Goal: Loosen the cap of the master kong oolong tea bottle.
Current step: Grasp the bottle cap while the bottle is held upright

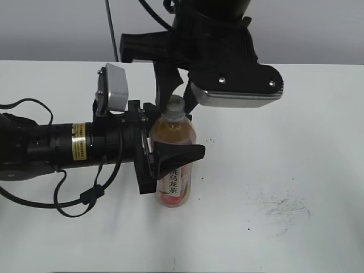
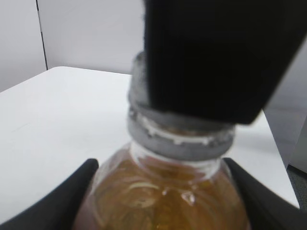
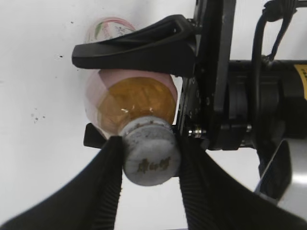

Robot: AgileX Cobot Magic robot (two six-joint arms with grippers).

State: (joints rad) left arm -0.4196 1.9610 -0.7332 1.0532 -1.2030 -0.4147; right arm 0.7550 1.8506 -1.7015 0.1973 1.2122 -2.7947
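Observation:
The master kong oolong tea bottle (image 1: 175, 190) stands upright on the white table, amber tea above a pink label with a white character strip. My left gripper (image 1: 169, 152) comes in from the left and is shut on the bottle's upper body. One finger crosses its front, and both fingers press the shoulder (image 2: 163, 196) in the left wrist view. My right gripper (image 1: 175, 103) reaches down from above and is shut on the cap (image 3: 151, 155). Its ribbed fingers (image 3: 108, 182) press both sides of the grey-white cap, whose printed mark faces the camera. That cap (image 2: 177, 141) is half hidden by a right finger.
The left arm (image 1: 51, 148) lies along the table (image 1: 296, 114) with loose black cables (image 1: 74, 199) beside it. Dark specks and scuff marks (image 1: 284, 207) lie on the table at the front right. A grey wall stands behind the table's far edge.

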